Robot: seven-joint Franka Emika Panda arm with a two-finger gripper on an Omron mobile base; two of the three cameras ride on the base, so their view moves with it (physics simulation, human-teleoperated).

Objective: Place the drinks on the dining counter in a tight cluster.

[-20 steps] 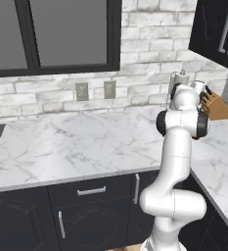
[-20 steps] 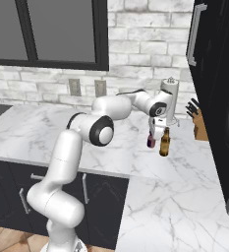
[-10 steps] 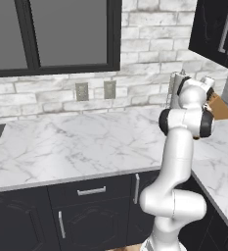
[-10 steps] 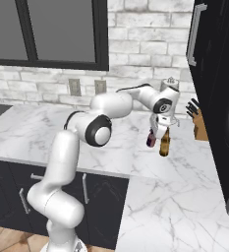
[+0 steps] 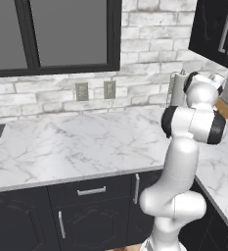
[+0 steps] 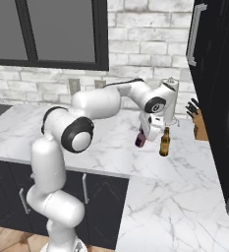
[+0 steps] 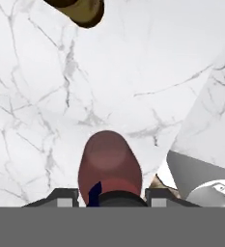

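Observation:
My gripper [image 6: 142,136] is shut on the short dark maroon drink [image 6: 140,140], holding it a little above the marble worktop [image 6: 111,147]. The brown glass bottle [image 6: 164,142] stands upright on the worktop just right of it, apart from it. In the hand view the maroon drink [image 7: 109,166] sits between my gripper's [image 7: 111,198] fingers [image 7: 62,198], seen from above, and the brown bottle [image 7: 80,8] shows at the top edge. The dining counter is out of view.
A paper-towel roll [image 6: 171,101] stands against the brick wall behind the gripper, with a knife block [image 6: 198,123] in the corner to its right. Dark upper cabinets [image 6: 209,44] hang over the right side. The worktop turns toward me along the right [image 6: 175,206].
The wrist has turned and carried the maroon drink slightly left, away from the brown bottle. The bottle has not moved.

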